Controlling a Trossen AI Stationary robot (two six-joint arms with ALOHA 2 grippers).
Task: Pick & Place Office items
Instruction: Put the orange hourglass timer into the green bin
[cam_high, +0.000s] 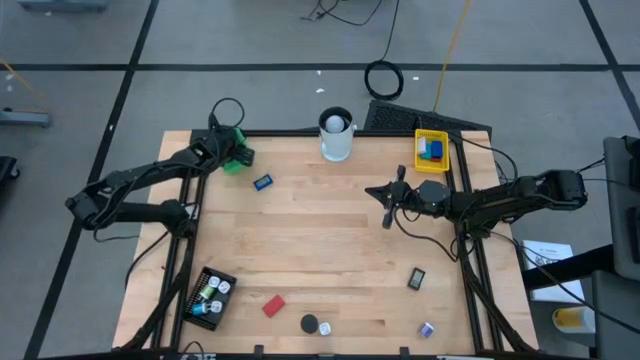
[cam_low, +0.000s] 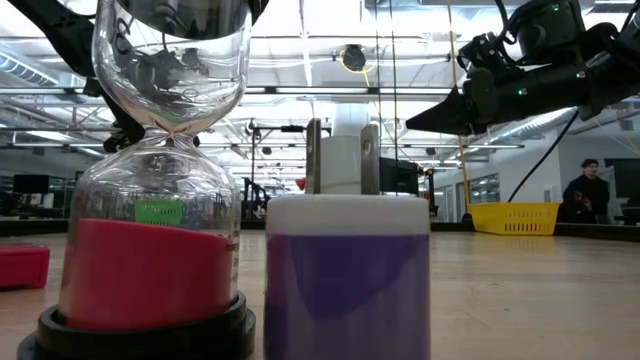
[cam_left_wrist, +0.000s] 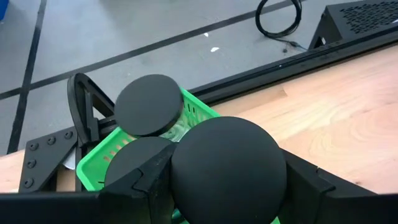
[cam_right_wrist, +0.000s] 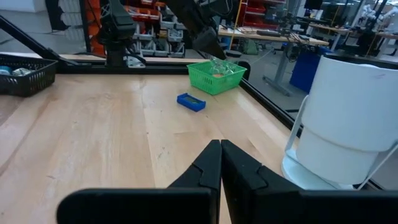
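Green tray (cam_high: 238, 157), yellow tray (cam_high: 431, 150), blue block (cam_high: 263, 183)

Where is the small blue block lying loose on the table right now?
In the high view the blue block lies on bare wood in the table's far left part, just beside the green tray and left of the white cup.

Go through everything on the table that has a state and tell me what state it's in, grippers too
Left gripper: over the green tray, fingers hidden.
Right gripper: shut, empty, above the wood.
Green tray: holds something pale.
Yellow tray: holds blue pieces.
Black tray: holds small items.
White cup: upright.
Hourglass: upright, red sand in the bottom bulb.
Blue block: flat, loose on the wood.
Red block: flat, loose.
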